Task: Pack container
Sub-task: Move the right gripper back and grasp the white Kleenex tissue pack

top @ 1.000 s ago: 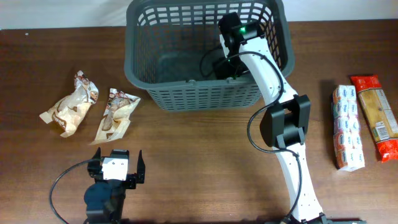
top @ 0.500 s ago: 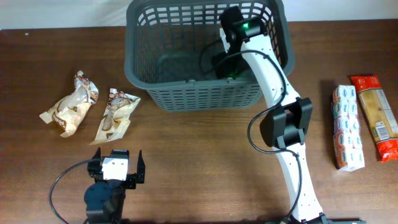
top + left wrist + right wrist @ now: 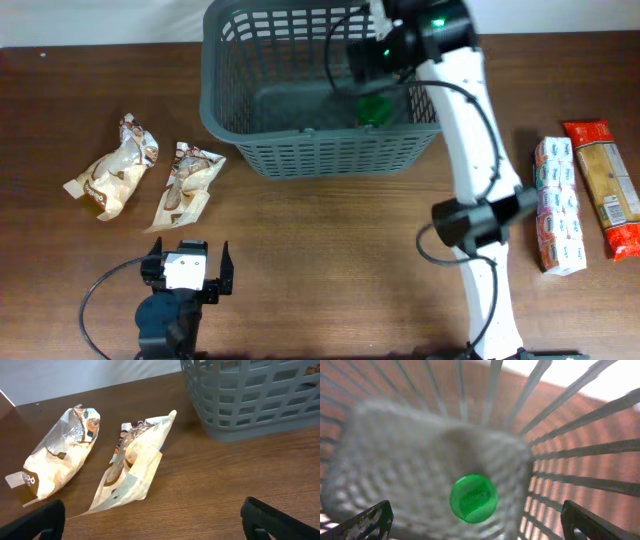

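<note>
The dark grey slotted basket (image 3: 230, 115) stands at the back middle of the table; its wall also shows in the left wrist view (image 3: 250, 405). A round green thing (image 3: 377, 108) lies on the basket floor near its right wall, and the right wrist view shows it from above (image 3: 473, 498). My right gripper (image 3: 368, 55) hangs above the basket's right part, over the green thing, open and empty (image 3: 480, 527). My left gripper (image 3: 187, 276) rests low near the table's front left, open and empty (image 3: 155, 530).
Two clear bags of pastry (image 3: 112, 170) (image 3: 187, 185) lie left of the basket, just ahead of my left gripper (image 3: 57, 462) (image 3: 132, 465). A white and blue pack (image 3: 558, 205) and an orange-red packet (image 3: 605, 185) lie at the far right.
My right arm has risen almost straight up out of the basket. The green thing now lies free on the basket floor. The left arm has not moved.
</note>
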Robot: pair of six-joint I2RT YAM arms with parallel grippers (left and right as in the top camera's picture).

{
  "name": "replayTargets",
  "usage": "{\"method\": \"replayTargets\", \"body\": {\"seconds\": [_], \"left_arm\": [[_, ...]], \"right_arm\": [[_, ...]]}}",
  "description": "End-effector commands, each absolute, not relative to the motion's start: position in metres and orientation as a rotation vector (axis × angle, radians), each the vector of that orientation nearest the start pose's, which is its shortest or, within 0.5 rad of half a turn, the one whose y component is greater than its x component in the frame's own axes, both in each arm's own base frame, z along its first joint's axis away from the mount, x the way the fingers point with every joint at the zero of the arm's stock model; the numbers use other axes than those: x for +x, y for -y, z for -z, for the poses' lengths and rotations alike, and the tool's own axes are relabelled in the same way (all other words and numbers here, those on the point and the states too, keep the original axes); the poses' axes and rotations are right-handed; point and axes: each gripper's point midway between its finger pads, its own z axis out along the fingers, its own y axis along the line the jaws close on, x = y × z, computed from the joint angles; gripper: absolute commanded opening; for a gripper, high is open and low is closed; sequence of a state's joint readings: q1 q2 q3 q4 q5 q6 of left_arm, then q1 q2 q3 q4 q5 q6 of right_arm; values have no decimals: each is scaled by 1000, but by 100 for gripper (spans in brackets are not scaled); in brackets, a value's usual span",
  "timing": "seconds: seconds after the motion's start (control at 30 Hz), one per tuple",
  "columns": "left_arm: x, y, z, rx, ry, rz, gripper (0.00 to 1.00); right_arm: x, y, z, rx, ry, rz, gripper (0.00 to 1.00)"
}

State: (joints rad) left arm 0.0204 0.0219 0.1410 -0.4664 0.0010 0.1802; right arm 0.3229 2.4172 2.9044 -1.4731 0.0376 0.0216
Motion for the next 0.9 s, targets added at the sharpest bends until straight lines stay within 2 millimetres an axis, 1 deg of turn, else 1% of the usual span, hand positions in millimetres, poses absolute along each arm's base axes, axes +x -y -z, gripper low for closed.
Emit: {"method": "replayTargets", "body": {"seconds": [0.0,0.03,0.07,0.13,0.17,0.2,0.23,0.3,0.33,0.43,0.5,0.53,0.57,0.6,0.67,0.73,0.83,0.87], "left_arm": [[224,-4,-123,171,-1911,-139,99],[224,-4,-123,170,-1911,-139,99],[224,-4,-123,171,-1911,-139,99],[224,-4,-123,170,-1911,-139,99],[224,-4,-123,171,-1911,-139,99],[224,-4,-123,171,-1911,-139,99],[224,-4,-123,171,-1911,-139,99],[224,-4,-123,171,-1911,-139,99],[224,-4,-123,170,-1911,-139,99],[224,-4,-123,171,-1911,-139,99],[224,-4,-123,171,-1911,-139,99],[224,-4,-123,170,-1911,-139,99],[224,-4,-123,171,-1911,-140,99],[224,-4,-123,171,-1911,-140,99],[224,-4,-123,171,-1911,-139,99],[224,-4,-123,171,-1911,-139,99],[224,-4,-123,170,-1911,-139,99],[224,-4,-123,170,-1911,-139,99]], "right_arm": [[489,-145,-354,-308,-2315,-60,99],[482,-136,-370,-283,-2283,-24,99],[475,-128,-382,-260,-2262,10,99],[461,-107,-403,-199,-2229,99,99],[451,-93,-413,-143,-2217,159,99],[444,-83,-418,-114,-2213,204,99],[434,-68,-423,-75,-2213,259,99],[420,-48,-425,-1,-2232,319,99],[409,-28,-419,52,-2280,354,99],[412,-8,-411,110,-2316,295,99],[412,11,-408,166,-2330,293,99],[412,25,-408,232,-2326,300,99],[411,35,-408,267,-2324,306,99],[410,53,-405,319,-2328,328,99],[407,78,-399,386,-2345,363,99],[404,99,-388,421,-2386,385,99],[399,128,-362,490,-2477,399,99],[395,139,-349,523,-2519,410,99]]}}
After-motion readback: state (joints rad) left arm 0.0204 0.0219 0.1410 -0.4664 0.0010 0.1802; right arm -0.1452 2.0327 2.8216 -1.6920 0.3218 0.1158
